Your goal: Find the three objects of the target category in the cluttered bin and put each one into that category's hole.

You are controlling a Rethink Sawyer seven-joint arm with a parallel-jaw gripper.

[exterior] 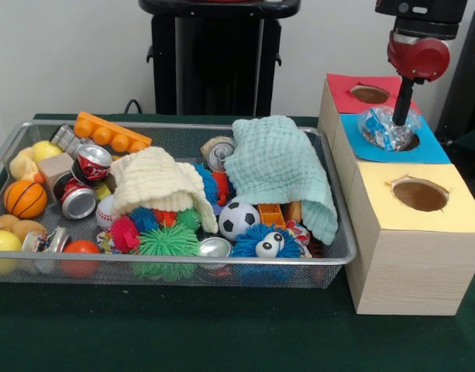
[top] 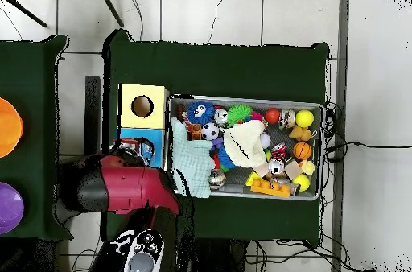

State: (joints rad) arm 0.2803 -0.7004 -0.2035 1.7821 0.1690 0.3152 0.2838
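we see a crumpled plastic bottle (exterior: pixel 386 129) at the mouth of the blue-surround hole (exterior: pixel 423 147), just right of the wire bin (exterior: pixel 330 256). the gripper (exterior: pixel 404 108) is right at it; its fingers can't be made out, so we cannot tell their opening. two cloths (exterior: pixel 280 167) in the bin cover part of its contents.

Arm (exterior: pixel 419 54): glossy red rounded joint housing under a black upper block, thin black stem below it. Overhead, arm (top: pixel 121 190) is a bulky red shell with black end caps and black seams. One arm link is black, with a white panel carrying dark round buttons and a grey knob.
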